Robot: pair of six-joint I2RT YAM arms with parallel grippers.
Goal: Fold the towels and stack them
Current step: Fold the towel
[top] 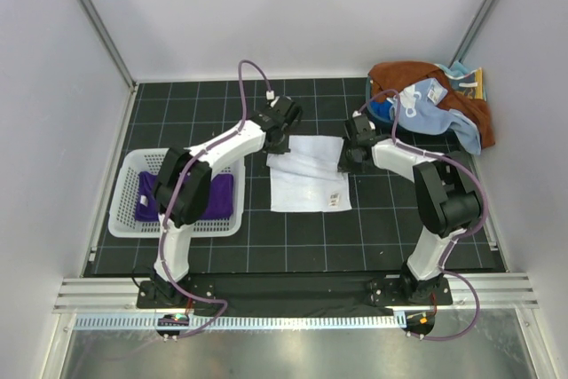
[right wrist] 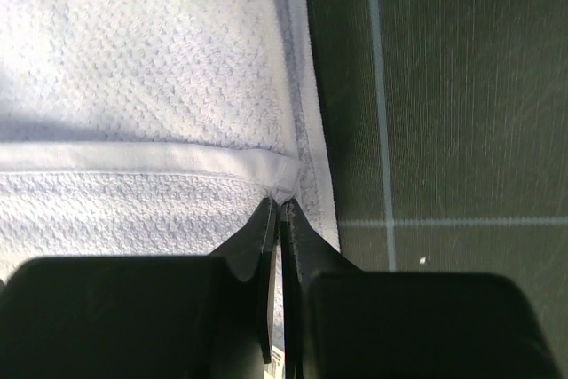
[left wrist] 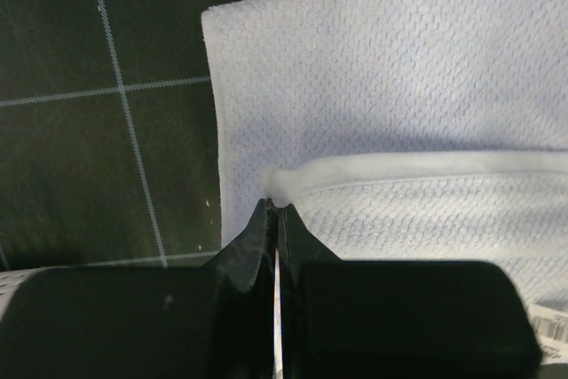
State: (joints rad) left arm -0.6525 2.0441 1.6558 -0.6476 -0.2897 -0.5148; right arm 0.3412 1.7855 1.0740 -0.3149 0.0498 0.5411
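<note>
A plain white towel (top: 306, 175) lies spread on the black grid mat in the middle. My left gripper (top: 277, 146) is shut on a corner of its hemmed edge at the left (left wrist: 277, 185). My right gripper (top: 348, 155) is shut on the matching corner at the right (right wrist: 282, 191). The held edge is lifted over the flat part of the towel. A dark purple towel (top: 185, 196) lies in the white basket (top: 129, 221) at the left. A rust-brown towel (top: 404, 73) and a light blue towel (top: 435, 106) lie heaped at the back right.
White walls enclose the mat on three sides. The heap of towels fills the back right corner. A metal rail runs along the near edge by the arm bases.
</note>
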